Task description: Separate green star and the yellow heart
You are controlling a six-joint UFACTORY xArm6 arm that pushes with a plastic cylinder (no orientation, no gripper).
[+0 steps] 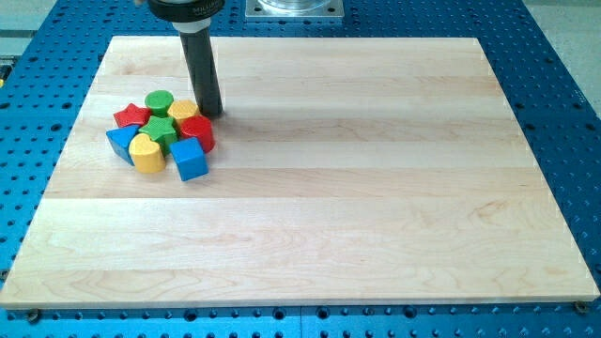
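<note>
Green star (161, 130): ridged top, at the centre of a tight cluster near the view's left of the wooden board (376, 207). Yellow heart (146, 152) touches it at its lower left. Packed round the star: green cylinder (160, 101) and red star (132, 116) above, yellow block (183, 111) upper right, red block (198, 132) right, blue cube (189, 159) lower right, blue block (120, 142) left. No pincer fitted, only a rod; my tip (210, 114) rests just right of the yellow block, upper right of the green star

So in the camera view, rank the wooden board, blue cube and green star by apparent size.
1. wooden board, by far the largest
2. blue cube
3. green star, though partly hidden by neighbouring blocks, so its rank below the cube is uncertain.
</note>
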